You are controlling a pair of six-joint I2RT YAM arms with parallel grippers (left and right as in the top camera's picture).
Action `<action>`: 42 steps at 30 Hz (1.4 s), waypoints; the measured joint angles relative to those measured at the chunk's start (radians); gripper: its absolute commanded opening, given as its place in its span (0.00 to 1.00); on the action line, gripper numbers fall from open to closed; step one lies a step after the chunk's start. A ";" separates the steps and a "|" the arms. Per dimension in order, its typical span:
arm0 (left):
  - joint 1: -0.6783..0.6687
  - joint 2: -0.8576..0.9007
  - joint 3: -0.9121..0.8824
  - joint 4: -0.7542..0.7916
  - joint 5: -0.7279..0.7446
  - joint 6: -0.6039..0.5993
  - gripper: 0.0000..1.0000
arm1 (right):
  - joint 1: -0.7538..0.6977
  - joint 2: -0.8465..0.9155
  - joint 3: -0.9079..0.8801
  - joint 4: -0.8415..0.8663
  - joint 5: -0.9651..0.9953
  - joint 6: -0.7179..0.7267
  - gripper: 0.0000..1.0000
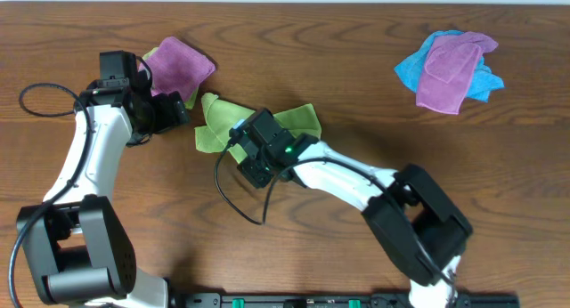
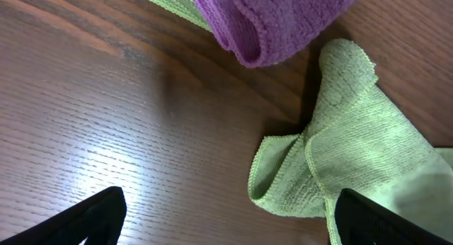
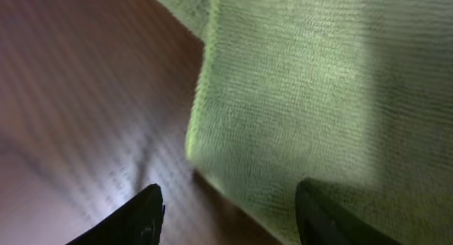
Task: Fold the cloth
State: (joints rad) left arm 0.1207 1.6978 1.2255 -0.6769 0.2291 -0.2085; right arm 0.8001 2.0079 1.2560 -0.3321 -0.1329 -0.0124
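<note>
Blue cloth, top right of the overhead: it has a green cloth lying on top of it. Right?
Not quite. What lies on the blue cloth is a purple cloth, not a green one; the overhead view shows it. The green cloth lies crumpled near the middle of the table.

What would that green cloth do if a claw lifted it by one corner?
It would probably droop: the cloth already lies crumpled in soft folds. Its thin edges suggest it is light. Pushed, its fuzzy weave would likely catch and bunch on the table rather than slide whole.
</note>
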 measured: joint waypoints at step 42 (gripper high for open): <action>0.000 -0.085 0.000 0.001 0.065 0.000 0.95 | 0.036 -0.358 0.231 -0.811 0.102 0.005 0.02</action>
State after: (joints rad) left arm 0.1211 1.6127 1.2255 -0.6758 0.2939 -0.2085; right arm 0.8360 1.6501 1.4872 -1.1431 -0.0307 -0.0071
